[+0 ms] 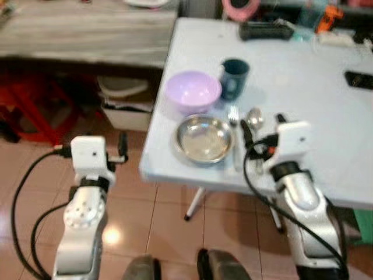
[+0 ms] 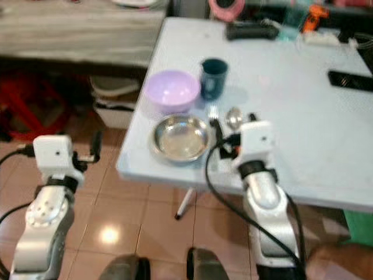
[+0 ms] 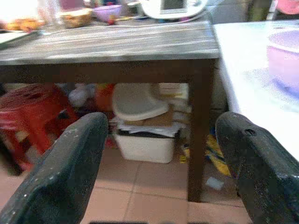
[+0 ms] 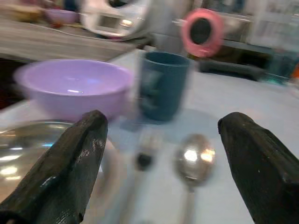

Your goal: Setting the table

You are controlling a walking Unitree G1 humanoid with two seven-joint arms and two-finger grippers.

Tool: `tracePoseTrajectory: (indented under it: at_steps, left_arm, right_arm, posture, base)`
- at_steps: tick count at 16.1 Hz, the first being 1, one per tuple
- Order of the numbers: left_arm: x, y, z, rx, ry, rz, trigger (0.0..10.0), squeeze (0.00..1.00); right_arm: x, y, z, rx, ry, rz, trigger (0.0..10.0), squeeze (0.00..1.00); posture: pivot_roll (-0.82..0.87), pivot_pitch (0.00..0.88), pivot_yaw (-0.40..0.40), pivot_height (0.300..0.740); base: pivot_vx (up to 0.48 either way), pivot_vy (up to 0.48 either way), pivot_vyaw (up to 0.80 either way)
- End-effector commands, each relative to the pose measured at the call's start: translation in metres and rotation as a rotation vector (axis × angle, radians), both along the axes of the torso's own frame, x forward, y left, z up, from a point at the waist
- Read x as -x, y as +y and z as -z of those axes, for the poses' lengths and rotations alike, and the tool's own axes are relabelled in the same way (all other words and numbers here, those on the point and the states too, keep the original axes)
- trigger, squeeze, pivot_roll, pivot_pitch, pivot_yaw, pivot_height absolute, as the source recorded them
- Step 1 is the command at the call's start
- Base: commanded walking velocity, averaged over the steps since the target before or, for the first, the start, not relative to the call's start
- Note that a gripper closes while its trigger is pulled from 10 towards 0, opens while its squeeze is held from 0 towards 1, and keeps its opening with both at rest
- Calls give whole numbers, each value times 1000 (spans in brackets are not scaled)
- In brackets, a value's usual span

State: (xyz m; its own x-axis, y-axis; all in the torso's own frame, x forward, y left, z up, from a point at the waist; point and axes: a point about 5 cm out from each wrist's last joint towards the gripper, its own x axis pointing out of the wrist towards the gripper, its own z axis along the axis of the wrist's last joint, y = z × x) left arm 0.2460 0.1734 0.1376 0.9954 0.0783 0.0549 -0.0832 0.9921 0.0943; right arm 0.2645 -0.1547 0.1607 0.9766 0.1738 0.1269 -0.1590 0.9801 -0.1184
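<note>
A steel plate point(image 1: 204, 138), lilac bowl point(image 1: 193, 90) at 12 o'clock, cup point(image 1: 235, 77), fork point(image 1: 233, 119) and spoon point(image 1: 254, 120) at 3 o'clock are laid on the tabletop point(image 1: 309, 99), so the setting is judged nearly complete, with the right end effector point(image 1: 261, 133) released above the cutlery and the left end effector point(image 1: 121, 149) released over the floor.

Fork point(image 1: 233, 119) and spoon point(image 1: 254, 121) handles run under right gripper point(image 1: 261, 133); lower ends hidden. In right wrist view both blurred, fork tines unreadable. Purple bowl point(image 3: 284, 59) cut by frame edge in left wrist view. Clutter along far table edge point(image 1: 280, 26) smeared: pink ring, dark bar, orange object, none identifiable. Dark flat object point(image 1: 358, 79) clipped at right edge. Items under wooden side table point(image 1: 87, 35) in shade, indistinct. Robot's feet point(image 1: 180, 267) cut at bottom.
</note>
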Motion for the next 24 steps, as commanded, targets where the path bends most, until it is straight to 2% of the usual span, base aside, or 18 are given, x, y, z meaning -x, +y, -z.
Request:
tracePoseTrajectory:
  at_steps: [1,4,14,18,24]
  left_arm:
    - [3,2,-1,-21,-6,-4,10000,0]
    - [4,2,0,-26,-1,4,10000,0]
    - [6,-4,-1,-24,2,68,10000,0]
    - [7,-3,-1,-26,5,74,10000,0]
    - [8,-4,-2,-23,7,79,10000,0]
  right_arm:
    - [1,3,-2,21,-6,-31,10000,0]
    - [-2,0,3,-47,46,-5,10000,0]
    - [-10,-7,29,-126,255,74,10000,0]
    - [-8,-5,33,-140,298,79,10000,0]
    - [-6,-8,29,-151,303,101,10000,0]
  posture:
    - [4,152,-1,740]
    - [9,153,-1,740]
    - [18,173,4,740]
    - [22,183,4,740]
    - [17,189,2,740]
  base:
    - [0,0,800]
    - [0,0,400]
    - [0,0,0]
    - [0,0,0]
    - [0,0,0]
